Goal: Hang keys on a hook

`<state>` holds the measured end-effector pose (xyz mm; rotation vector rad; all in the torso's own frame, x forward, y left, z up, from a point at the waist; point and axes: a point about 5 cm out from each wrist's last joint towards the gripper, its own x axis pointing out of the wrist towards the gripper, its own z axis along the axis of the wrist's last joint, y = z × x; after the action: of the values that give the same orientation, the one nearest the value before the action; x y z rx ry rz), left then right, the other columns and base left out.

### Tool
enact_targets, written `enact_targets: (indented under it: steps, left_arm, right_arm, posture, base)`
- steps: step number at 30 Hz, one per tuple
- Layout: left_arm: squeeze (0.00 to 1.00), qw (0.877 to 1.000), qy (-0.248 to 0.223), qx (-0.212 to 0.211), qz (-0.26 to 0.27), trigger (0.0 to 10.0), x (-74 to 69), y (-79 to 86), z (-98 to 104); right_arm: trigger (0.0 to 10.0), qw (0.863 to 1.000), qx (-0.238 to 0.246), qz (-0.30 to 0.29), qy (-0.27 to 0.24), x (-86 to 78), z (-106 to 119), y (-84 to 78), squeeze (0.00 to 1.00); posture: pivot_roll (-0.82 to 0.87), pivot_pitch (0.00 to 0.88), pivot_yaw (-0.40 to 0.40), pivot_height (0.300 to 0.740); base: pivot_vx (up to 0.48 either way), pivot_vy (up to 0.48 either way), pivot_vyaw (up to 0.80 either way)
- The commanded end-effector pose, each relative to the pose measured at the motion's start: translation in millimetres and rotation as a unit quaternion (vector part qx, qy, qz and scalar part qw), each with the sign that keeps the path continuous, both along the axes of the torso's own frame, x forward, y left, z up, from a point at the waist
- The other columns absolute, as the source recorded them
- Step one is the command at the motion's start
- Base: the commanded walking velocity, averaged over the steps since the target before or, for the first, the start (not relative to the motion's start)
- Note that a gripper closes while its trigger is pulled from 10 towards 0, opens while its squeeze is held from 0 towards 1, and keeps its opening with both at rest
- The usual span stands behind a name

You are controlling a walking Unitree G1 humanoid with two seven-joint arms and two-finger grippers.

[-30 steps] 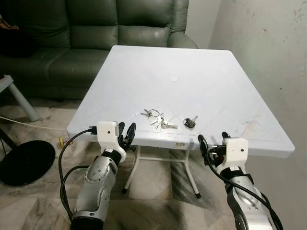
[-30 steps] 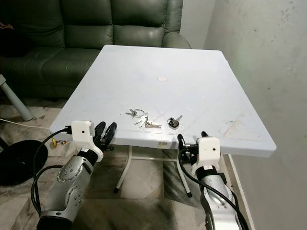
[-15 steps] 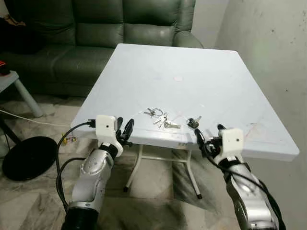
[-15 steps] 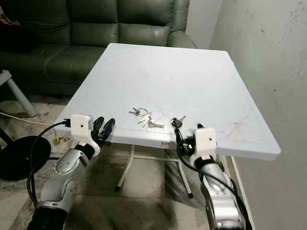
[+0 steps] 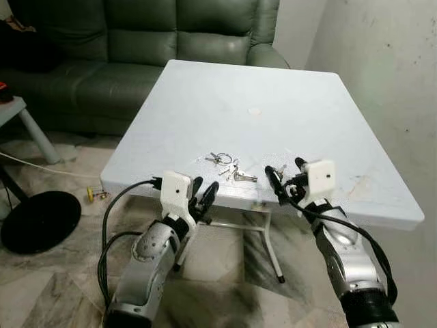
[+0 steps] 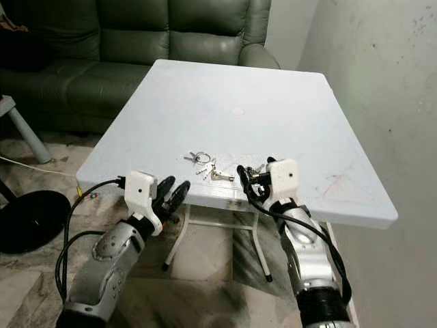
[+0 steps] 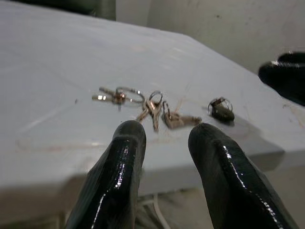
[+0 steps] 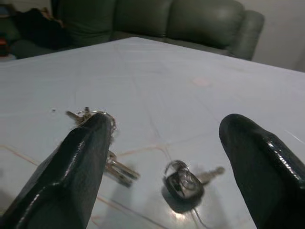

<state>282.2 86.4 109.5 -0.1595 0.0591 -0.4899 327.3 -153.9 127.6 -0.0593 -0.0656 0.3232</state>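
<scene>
A dark green leather sofa [image 5: 136, 41] fills the background, and in front of it stands the square white plastic table [image 5: 205, 102] that carries everything we need. No hook is visible. At the table's near edge our left gripper [image 5: 203, 197] waits with its jaws narrowly parted, short of the tabletop. Our right gripper [image 5: 285, 179] is over the near edge of the table with its jaws spread wide.

Near that edge lies a loose string of silver keys on linked rings [image 5: 228, 167], its long axis running roughly along the edge. Just to the right of it sits a single black-headed key on a small ring [image 8: 183, 183]. This key lies directly between and just ahead of the right jaws. We judge the right arm clearly nearer, so the pickup should fall to it.
</scene>
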Motion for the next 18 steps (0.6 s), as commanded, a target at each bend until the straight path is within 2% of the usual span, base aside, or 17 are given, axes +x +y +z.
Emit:
enact_targets:
  steps: [1,9,18]
  left_arm:
    - [0.00,1.000,-0.005,0.000,-0.003,10.0,-2.4,-2.5,4.7]
    - [0.00,1.000,0.006,-0.004,0.007,10.0,-9.6,-1.5,5.4]
    - [0.00,1.000,0.013,-0.004,0.016,10.0,-17.8,0.2,8.2]
  right_arm:
    - [10.0,1.000,0.005,-0.003,0.008,3.7,1.6,-0.3,0.00]
    - [10.0,1.000,-0.008,0.005,0.022,15.7,7.6,10.1,0.00]
    - [10.0,0.998,-0.007,-0.012,0.066,36.1,9.3,18.3,0.00]
  posture:
    - [0.12,0.090,-0.075,0.736]
    - [0.12,0.131,-0.084,0.736]
    - [0.15,0.171,-0.094,0.736]
  base:
    - [0.000,0.000,0.00]
    - [0.000,0.000,0.00]
    - [0.000,0.000,0.00]
